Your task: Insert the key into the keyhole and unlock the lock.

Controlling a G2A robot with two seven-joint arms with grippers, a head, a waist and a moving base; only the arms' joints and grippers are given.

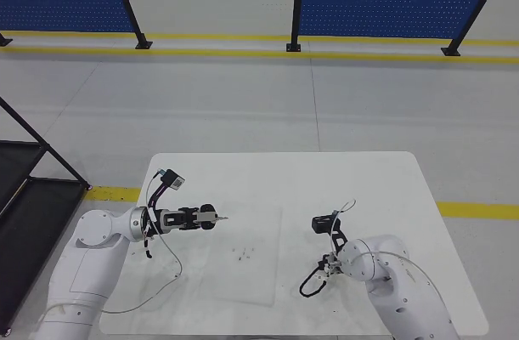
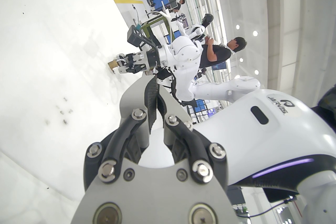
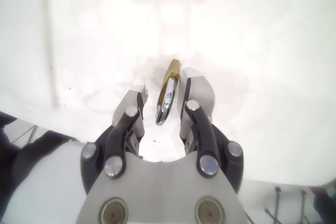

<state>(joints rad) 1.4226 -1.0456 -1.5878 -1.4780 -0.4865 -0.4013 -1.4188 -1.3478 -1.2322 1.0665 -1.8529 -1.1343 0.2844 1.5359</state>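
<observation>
A brass padlock (image 3: 172, 70) with a chrome shackle (image 3: 165, 104) stands on the white table (image 1: 369, 178), between the fingers of my right gripper (image 3: 164, 77). That gripper is open. The lock leans against one finger (image 3: 194, 86), and a gap shows to the other finger (image 3: 137, 88). From the left wrist view, the right gripper (image 2: 118, 63) is low on the table with the padlock (image 2: 112, 64) at its tips. My left gripper (image 1: 210, 218) hovers over the table's left half, shut on the key (image 1: 221, 218). The key's thin tip points toward the right arm (image 1: 365, 259). Its shut fingertips (image 2: 151, 86) hide only the key's head.
A few small dark specks (image 1: 245, 252) lie on the table between the two arms. A black rack (image 1: 13, 195) stands off the table's left side. Blue barriers (image 1: 55, 15) line the far floor. Bare table stretches toward the back edge.
</observation>
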